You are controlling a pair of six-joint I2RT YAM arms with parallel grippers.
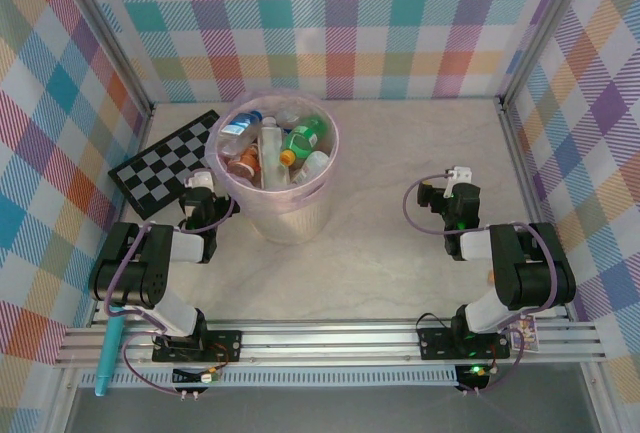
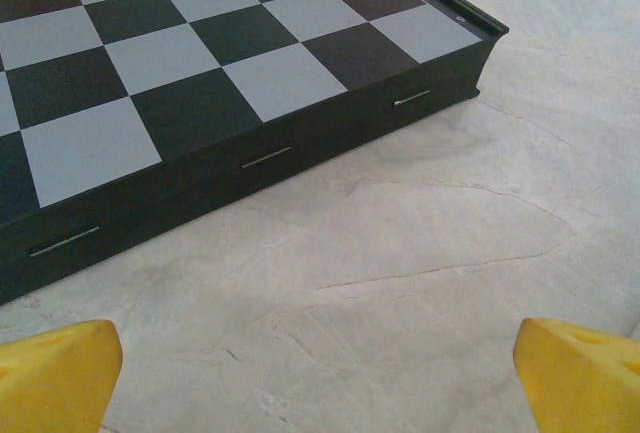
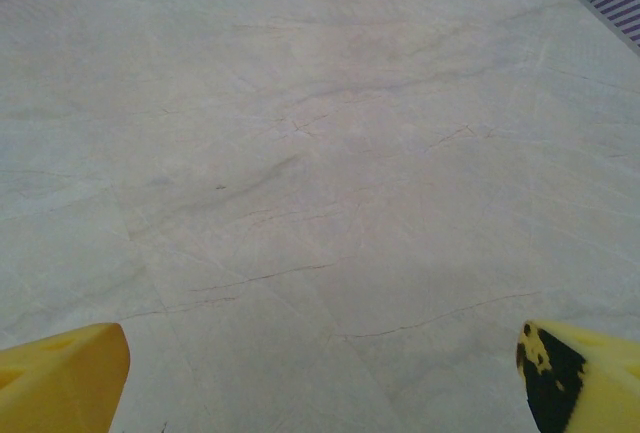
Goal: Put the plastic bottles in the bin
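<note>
**Bottles All in the Bin, Both Claws Open**

The pale stone table [image 1: 380, 253] took up most of the top view, with bright checked walls [image 1: 400, 23] on three sides.

The biggest thing on it was the round cream bin [image 1: 292, 221] with its pink bag. It stood in the upper middle of the frame, a bit to the left. To its left lay a black and grey chessboard [image 1: 160, 165], flat and turned at a slant.

The left claw [image 1: 199, 181] was low over the table, between the chessboard's near corner and the bin, just beside both. In its own camera its yellow fingertips [image 2: 60, 368] sat in the two bottom corners, far apart, with nothing between them and the side of the board just ahead.

The right claw [image 1: 458, 175] was on the right half of the frame, well apart from the bin. Its fingers [image 3: 60, 373] were spread wide too, over bare table, holding nothing.

The bottles [image 1: 262, 151] lay piled inside the bin, mostly clear ones. A green bottle [image 1: 306, 136] lay near the right side of the pile.

A thin teal stick [image 1: 110, 353] lay at the lower left, by the rail.
</note>
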